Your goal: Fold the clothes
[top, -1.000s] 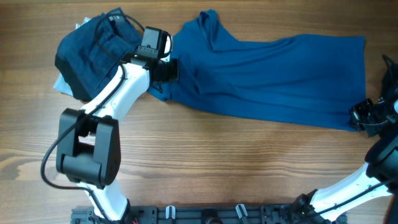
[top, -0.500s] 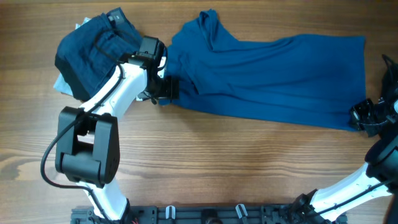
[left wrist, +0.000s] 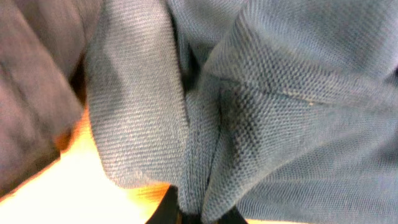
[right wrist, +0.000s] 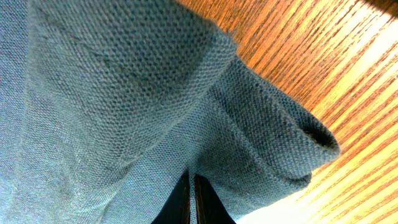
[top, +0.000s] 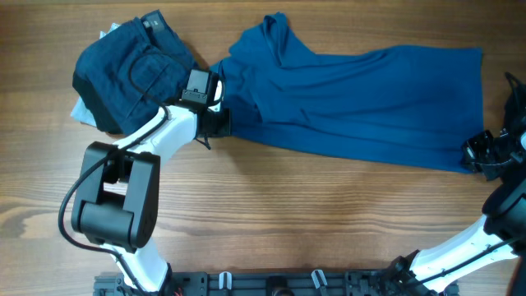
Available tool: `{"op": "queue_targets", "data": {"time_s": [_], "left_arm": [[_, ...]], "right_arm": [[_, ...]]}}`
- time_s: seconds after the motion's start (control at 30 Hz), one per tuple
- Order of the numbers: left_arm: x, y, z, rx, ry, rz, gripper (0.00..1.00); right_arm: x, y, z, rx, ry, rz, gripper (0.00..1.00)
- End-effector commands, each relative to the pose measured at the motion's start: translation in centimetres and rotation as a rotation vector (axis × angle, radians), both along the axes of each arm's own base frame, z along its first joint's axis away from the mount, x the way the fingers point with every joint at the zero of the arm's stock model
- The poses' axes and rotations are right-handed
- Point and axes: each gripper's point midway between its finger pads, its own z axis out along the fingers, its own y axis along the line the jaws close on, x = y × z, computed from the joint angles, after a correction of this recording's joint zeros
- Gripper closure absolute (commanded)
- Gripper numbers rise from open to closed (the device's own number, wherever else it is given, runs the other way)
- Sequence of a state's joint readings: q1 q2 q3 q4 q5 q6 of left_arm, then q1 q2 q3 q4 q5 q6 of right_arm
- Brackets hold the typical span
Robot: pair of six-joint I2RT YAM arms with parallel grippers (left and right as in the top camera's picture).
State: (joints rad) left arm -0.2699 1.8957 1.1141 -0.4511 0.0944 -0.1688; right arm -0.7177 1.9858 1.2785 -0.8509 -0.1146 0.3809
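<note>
A large royal-blue shirt [top: 353,99] lies spread across the back of the wooden table, stretched between both arms. My left gripper [top: 220,122] is shut on a pinched fold of its left edge; the wrist view shows the knit fabric [left wrist: 205,149] bunched between the dark fingertips [left wrist: 163,208]. My right gripper [top: 475,156] is shut on the shirt's lower right corner; its wrist view shows a thin layer of fabric [right wrist: 124,112] clamped between the closed fingers [right wrist: 180,205]. A folded dark navy denim piece [top: 123,70] lies at the back left over a pale-blue piece [top: 82,111].
The wooden table [top: 312,222] runs bare-grained along the front. A black rail [top: 271,284] with the arm bases sits at the front edge. The denim pile lies just left of the left arm's wrist.
My left gripper has moved toward the front and slightly left along the shirt's left edge, pulling that edge down with it. The right arm has not moved.
</note>
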Motion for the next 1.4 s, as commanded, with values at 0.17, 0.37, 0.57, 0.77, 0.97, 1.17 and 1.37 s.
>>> {"op": "queue_targets", "data": {"time_s": [0.17,0.37,0.57,0.77,0.97,1.17,1.37], "left_arm": [[-7.5,3.3,-2.0,0.102,0.32,0.149,0.96],[-11.4,2.7,-0.7,0.056,0.479,0.162,0.96],[-12.4,2.8,1.4,0.043,0.488,0.191,0.73],[-13.2,2.6,4.1,0.013,0.486,0.188,0.28],[-11.4,2.0,11.1,-0.045,0.344,0.176,0.24],[-5.2,-1.5,18.9,-0.212,0.021,-0.014,0.38],[2.3,-4.0,18.3,-0.275,-0.124,-0.068,0.3]], "right_arm": [[-4.5,-0.7,-1.2,-0.049,0.2,-0.081,0.96],[-9.3,-2.7,-0.7,-0.072,0.333,-0.18,0.96],[-8.5,-2.6,-0.7,0.013,0.227,-0.176,0.81],[-5.2,-3.0,3.8,0.007,0.043,-0.151,0.42],[-0.7,-2.2,14.5,-0.083,-0.342,-0.053,0.3],[3.6,3.2,19.8,-0.024,-0.611,0.172,0.3],[6.2,6.7,19.8,-0.026,-0.626,0.32,0.23]]}}
